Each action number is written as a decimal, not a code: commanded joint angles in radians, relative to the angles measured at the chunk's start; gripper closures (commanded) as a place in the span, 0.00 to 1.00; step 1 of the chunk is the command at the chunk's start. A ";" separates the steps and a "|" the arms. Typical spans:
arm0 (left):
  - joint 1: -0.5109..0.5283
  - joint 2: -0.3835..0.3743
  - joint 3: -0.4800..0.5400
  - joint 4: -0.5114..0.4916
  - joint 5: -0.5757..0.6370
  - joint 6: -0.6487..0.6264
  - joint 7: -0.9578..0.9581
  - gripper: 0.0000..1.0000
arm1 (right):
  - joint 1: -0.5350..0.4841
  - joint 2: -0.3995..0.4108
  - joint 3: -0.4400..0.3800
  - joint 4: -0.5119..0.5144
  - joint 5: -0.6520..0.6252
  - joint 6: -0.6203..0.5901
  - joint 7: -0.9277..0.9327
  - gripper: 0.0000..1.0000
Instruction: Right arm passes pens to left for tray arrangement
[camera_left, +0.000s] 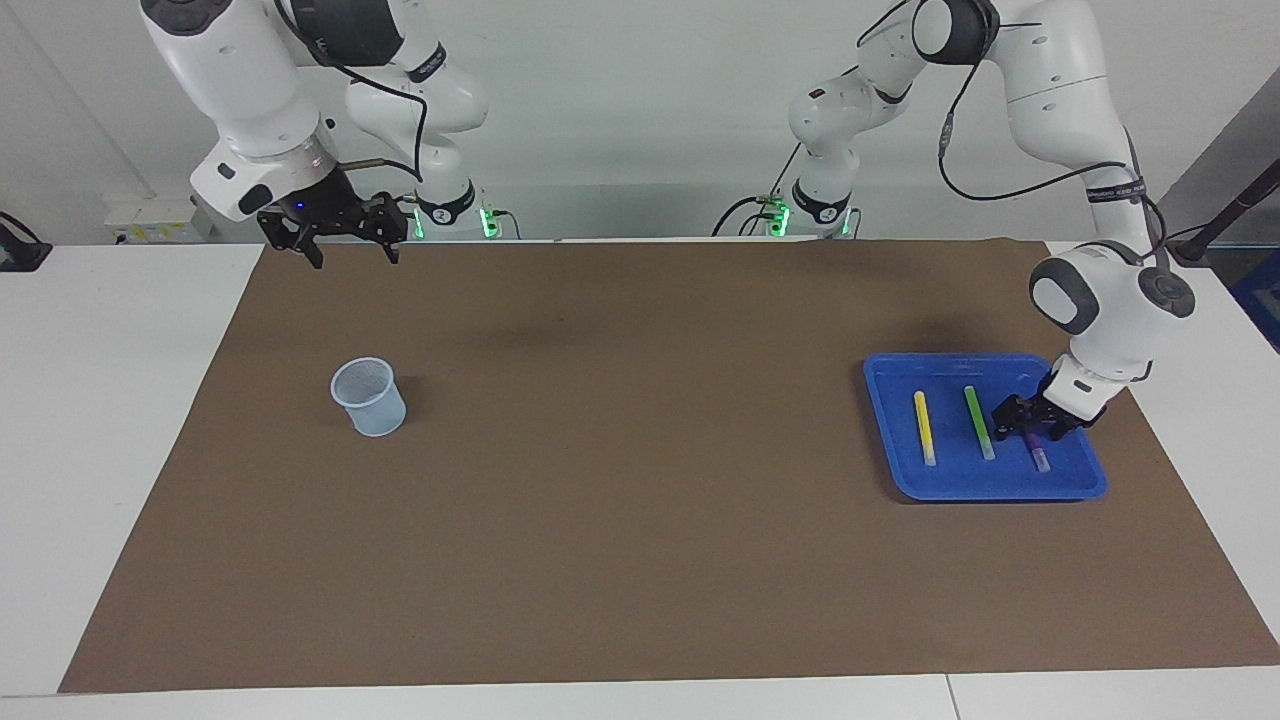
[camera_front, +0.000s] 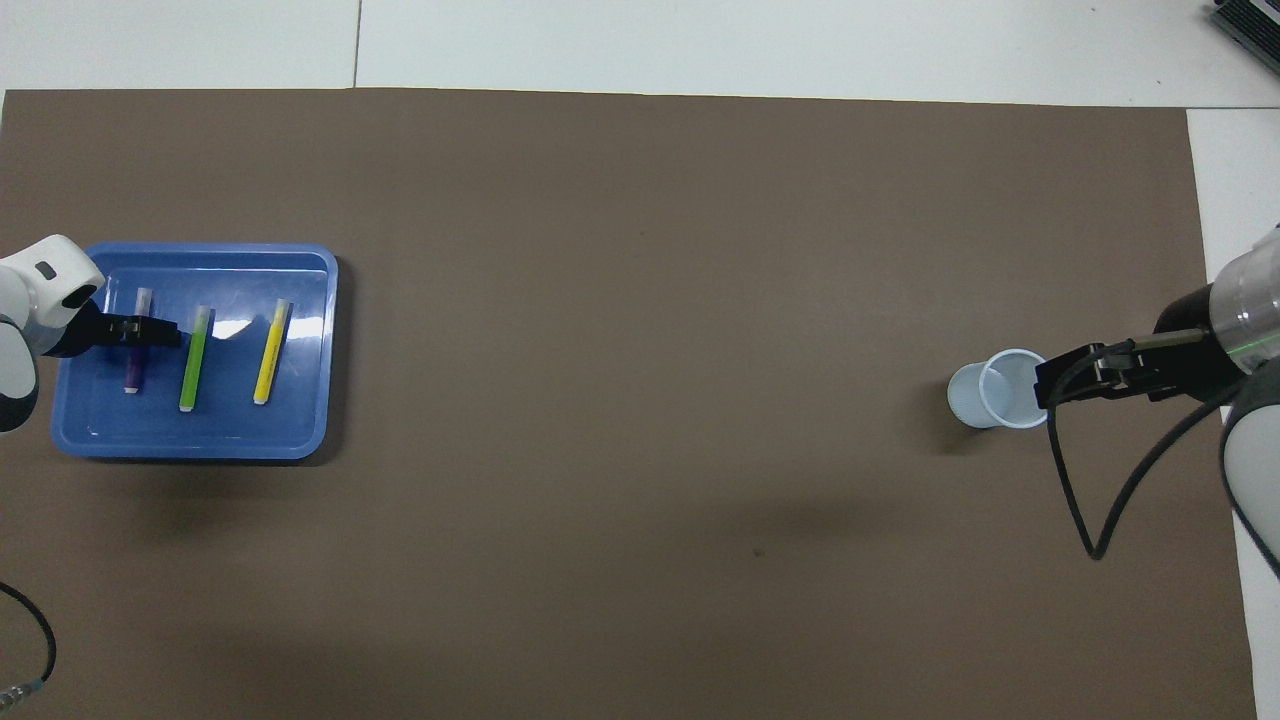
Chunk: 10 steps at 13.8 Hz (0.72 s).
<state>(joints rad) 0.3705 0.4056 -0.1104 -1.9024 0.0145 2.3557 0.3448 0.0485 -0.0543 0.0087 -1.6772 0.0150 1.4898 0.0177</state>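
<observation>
— so, from across the table first: where's the left gripper (camera_left: 1026, 424)?
— low in the tray (camera_left: 985, 488), right over the purple pen (camera_left: 1038, 455). its fingers stand apart on either side of the pen's upper end, and i'd say it has hold of nothing; the pen lies flat on the tray floor.
— and the other pens?
— the green pen (camera_left: 978, 422) is beside the purple one, the yellow pen (camera_left: 925, 427) beside that, all three lying parallel, long axes running toward and away from the robots. the tray sits at the left arm's end of the table.
— the right gripper (camera_left: 343, 240)?
— up in the air near its own base, jaws spread wide, empty. the pale cup (camera_left: 369, 397) stands well apart from the tray, at the right arm's end, and looks empty.
— now from overhead?
— same story. the left gripper (camera_front: 150, 331) lies across the purple pen (camera_front: 133, 372), crosswise to its length, with the green pen (camera_front: 195, 358) just beside its tips and the yellow pen (camera_front: 271, 351) one place further along. the tray (camera_front: 190, 446) holds all three.
— and the right gripper (camera_front: 1075, 378)?
— it covers the edge of the cup (camera_front: 990, 393), but it's high, not touching, open and carrying nothing.
— so what does the next move turn on?
— my guess: only lifting straight up clear of the purple pen, minding the green one alongside. the left arm is by far the nearer.
</observation>
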 joint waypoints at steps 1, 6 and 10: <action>-0.018 0.018 0.006 0.081 -0.024 -0.097 -0.013 0.00 | 0.002 0.007 -0.050 0.007 0.020 0.015 0.007 0.00; -0.027 0.015 0.005 0.167 -0.051 -0.223 -0.013 0.00 | 0.001 0.011 -0.098 0.016 0.008 0.017 0.010 0.00; -0.038 0.001 0.003 0.229 -0.080 -0.309 -0.017 0.00 | 0.001 0.010 -0.107 0.011 0.016 0.018 0.011 0.00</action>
<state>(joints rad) 0.3495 0.4055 -0.1162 -1.7223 -0.0411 2.1055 0.3409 0.0475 -0.0529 -0.0942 -1.6764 0.0170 1.5004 0.0187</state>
